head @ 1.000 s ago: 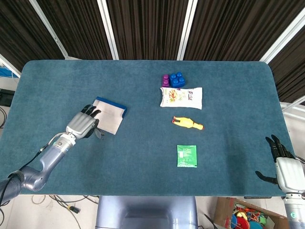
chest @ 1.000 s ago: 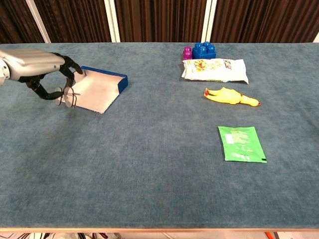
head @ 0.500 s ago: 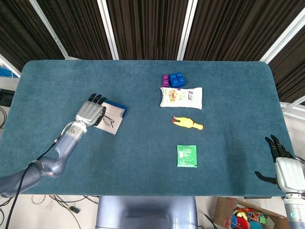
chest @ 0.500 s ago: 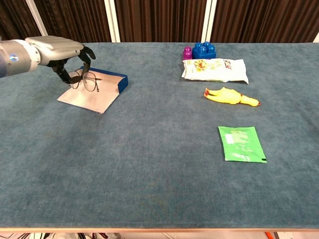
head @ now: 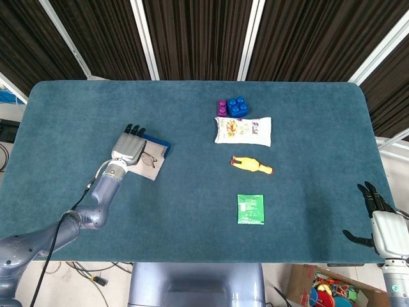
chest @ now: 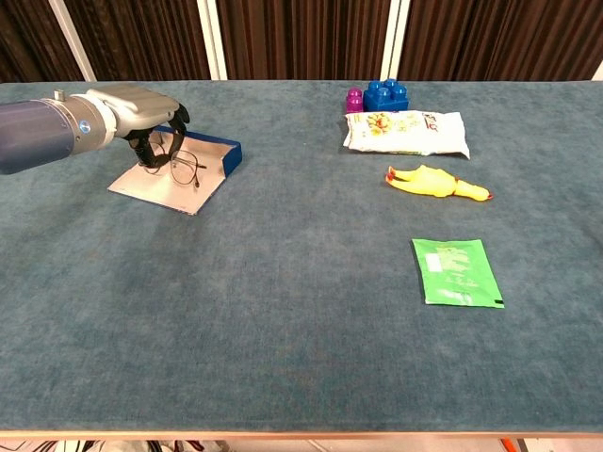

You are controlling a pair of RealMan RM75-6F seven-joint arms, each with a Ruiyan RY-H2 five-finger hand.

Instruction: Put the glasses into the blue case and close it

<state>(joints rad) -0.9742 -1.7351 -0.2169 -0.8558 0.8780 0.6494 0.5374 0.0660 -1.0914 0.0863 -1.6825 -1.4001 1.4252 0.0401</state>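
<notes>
Teal felt-covered bench (head: 192,204) before dark slatted panels, with the open blue glasses case (chest: 188,168) lying near its left side.
Left hand (chest: 141,108) hangs over the case, its fingers (chest: 151,149) grasping the thin wire-framed glasses (chest: 184,167) above the pale lining. Well apart to the right lie blue and purple toy blocks (head: 232,107), a white snack packet (head: 243,130), a yellow rubber chicken (head: 252,165) and a green sachet (head: 250,209). Right hand (head: 381,220) rests at the bench's edge, fingers spread and holding nothing.
</notes>
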